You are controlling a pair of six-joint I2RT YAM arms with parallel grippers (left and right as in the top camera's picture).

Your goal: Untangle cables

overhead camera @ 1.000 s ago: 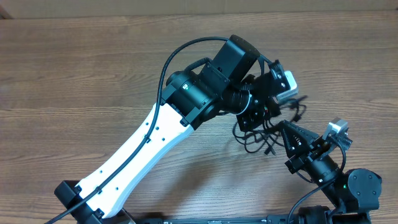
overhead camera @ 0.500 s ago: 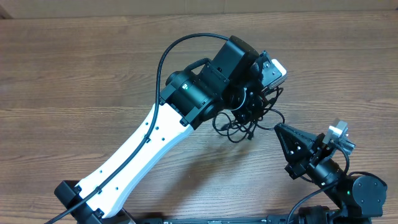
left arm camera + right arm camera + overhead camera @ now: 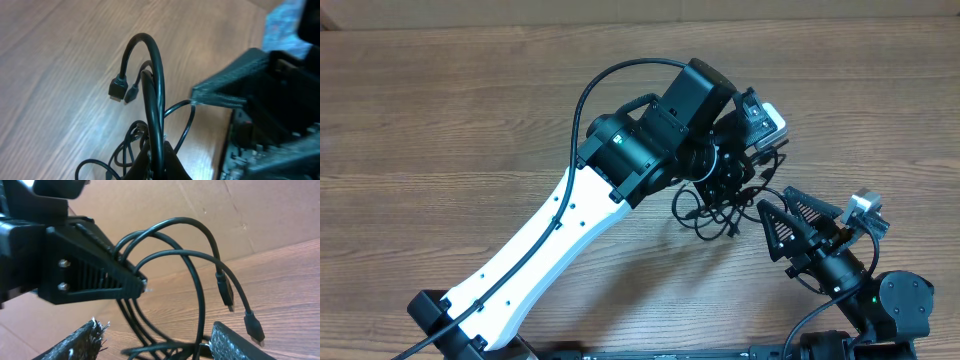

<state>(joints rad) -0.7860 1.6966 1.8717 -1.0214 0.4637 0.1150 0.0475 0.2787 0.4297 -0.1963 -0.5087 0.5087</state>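
your left gripper [image 3: 156, 160] pinches the bunched cables [image 3: 715, 215]; your right gripper [image 3: 776, 200] stands spread just beside them. close on one loose loop only, then draw away slowly.

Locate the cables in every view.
Overhead: cables right of centre, beneath the left arm.
Left wrist: cables centre, arching up from the bottom edge.
Right wrist: cables centre, looping rightward.
Shared landmark: right claw, open beside them.

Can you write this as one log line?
left gripper: shut on cables | right gripper: open | cables: tangled
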